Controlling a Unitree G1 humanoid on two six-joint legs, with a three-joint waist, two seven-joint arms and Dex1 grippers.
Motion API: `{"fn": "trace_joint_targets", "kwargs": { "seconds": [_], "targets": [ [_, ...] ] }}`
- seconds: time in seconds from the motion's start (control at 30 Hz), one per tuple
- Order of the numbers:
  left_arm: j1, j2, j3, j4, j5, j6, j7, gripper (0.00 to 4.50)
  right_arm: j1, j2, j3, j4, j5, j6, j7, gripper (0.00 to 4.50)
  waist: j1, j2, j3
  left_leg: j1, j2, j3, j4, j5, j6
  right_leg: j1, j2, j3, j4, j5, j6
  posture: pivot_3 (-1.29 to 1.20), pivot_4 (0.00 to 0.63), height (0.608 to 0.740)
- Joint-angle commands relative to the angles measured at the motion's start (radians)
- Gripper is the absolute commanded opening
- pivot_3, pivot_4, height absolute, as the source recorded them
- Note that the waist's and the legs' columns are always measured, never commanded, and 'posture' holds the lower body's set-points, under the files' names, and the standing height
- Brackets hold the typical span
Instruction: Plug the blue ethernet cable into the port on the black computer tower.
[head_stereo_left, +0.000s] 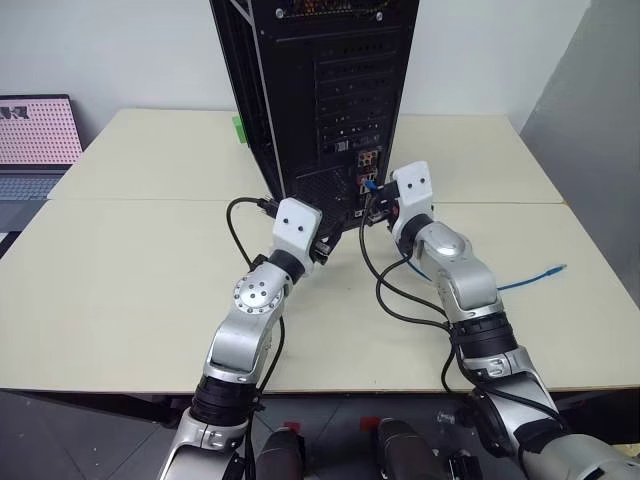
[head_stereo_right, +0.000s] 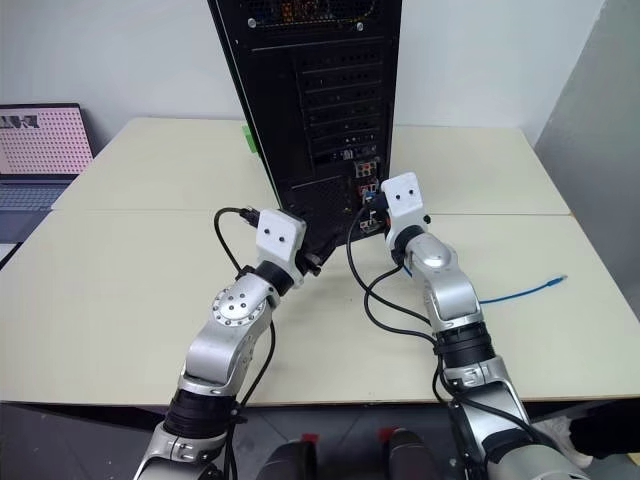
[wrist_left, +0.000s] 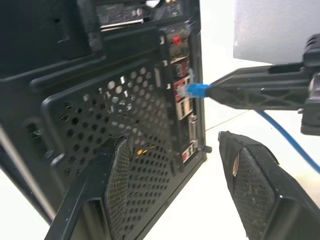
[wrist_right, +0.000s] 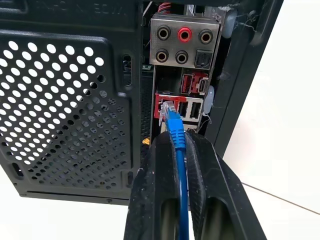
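Note:
The black computer tower (head_stereo_left: 320, 90) stands upright at the middle of the table, rear panel facing me. My right gripper (wrist_right: 176, 142) is shut on the blue ethernet cable (wrist_right: 177, 135) just behind its clear plug, which points at the port (wrist_right: 161, 103) in the red-framed connector cluster. The plug tip is at the socket's mouth; how deep it sits I cannot tell. The cable's other end lies on the table (head_stereo_left: 535, 277) to the right. My left gripper (wrist_left: 175, 142) is open beside the tower's lower perforated grille, holding nothing, one finger (wrist_left: 117, 175) close to the grille.
A laptop (head_stereo_left: 35, 140) with a pink screen stands at the far left. A small green object (head_stereo_left: 238, 128) peeks out behind the tower. Black robot wires (head_stereo_left: 390, 290) loop over the cream table (head_stereo_left: 120, 280) between my arms.

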Motion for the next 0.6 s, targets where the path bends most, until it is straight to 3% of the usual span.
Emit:
{"fn": "trace_joint_targets", "kwargs": {
  "seconds": [0.03,0.6],
  "targets": [
    [-0.005,0.0,0.0,-0.031,0.004,-0.006,-0.002,2.9,-0.047,0.011,0.001,-0.013,-0.017,-0.024,-0.016,0.0,0.0,0.0,0.0,0.0,0.0,0.0,0.0,0.0,0.0,0.0,0.0,0.0,0.0,0.0,0.0,0.0,0.15,0.74],
    [-0.001,-0.003,0.005,-0.032,0.008,-0.006,0.005,2.9,-0.066,0.078,0.018,0.017,-0.062,-0.028,-0.066,0.0,-0.004,0.0,0.0,0.0,0.0,0.0,-0.001,0.0,0.0,-0.001,0.0,0.001,0.0,0.0,0.0,0.0,0.15,0.74]
  ]
}}
